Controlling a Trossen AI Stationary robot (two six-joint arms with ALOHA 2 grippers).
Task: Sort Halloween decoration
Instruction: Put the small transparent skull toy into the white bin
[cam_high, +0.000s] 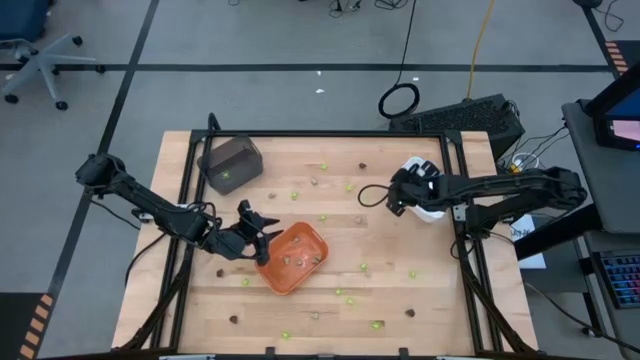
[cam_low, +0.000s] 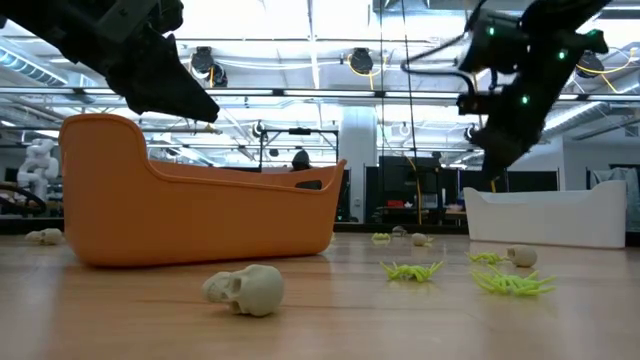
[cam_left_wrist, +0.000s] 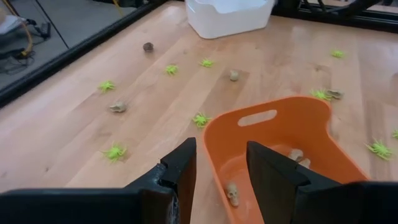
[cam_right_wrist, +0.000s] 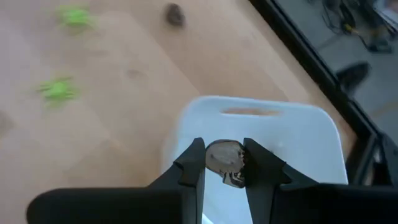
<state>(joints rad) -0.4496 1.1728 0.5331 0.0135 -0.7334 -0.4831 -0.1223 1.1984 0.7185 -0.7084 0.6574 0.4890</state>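
Right end effector (cam_right_wrist: 224, 163) pinches a rounded dark brown piece (cam_right_wrist: 225, 158) above the smooth white tray (cam_right_wrist: 305, 140).

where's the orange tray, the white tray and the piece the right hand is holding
orange tray (cam_high: 312, 240), high view, far rim
white tray (cam_right_wrist: 298, 143), right wrist view, inner wall
brown piece (cam_right_wrist: 224, 157), right wrist view, its middle, between the right hand's fingers

Both arms are dark, almost black, built from slim jointed links with rounded housings at the joints. Thin black cables run along them. Each ends in two flat, wedge-shaped black fingers with angular edges. Small green lights glow on one arm in the low view.
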